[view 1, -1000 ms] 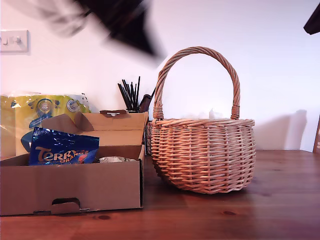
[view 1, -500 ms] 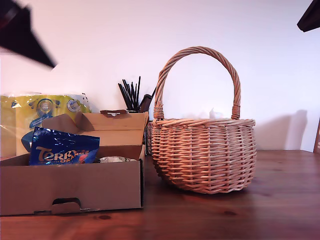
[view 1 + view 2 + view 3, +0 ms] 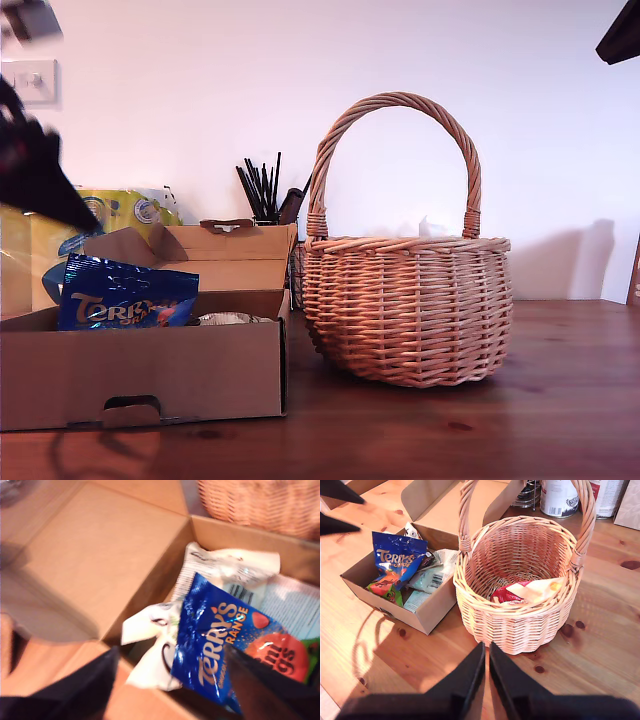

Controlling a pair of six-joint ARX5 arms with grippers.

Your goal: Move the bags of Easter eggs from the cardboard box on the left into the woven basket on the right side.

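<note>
One bag is across so far, by my reading. In the exterior view the cardboard box (image 3: 150, 375) sits at the exterior view's left with the blue Terry's bag (image 3: 125, 295) standing in it, and the woven basket (image 3: 405, 305) is beside it on the tabletop (image 3: 560, 400); a dark blurred arm hangs over the box's far end.

In the first wrist view my first gripper (image 3: 172, 682) hovers over the box with its fingers spread apart, empty, the Terry's bag just under them and white-and-green bags (image 3: 235, 567) around it.

In the second wrist view my second gripper (image 3: 486, 657) has its fingers pressed together, holding nothing, above the basket, where a red-and-cream bag (image 3: 522, 592) lies. Several bags are left to move.
</note>
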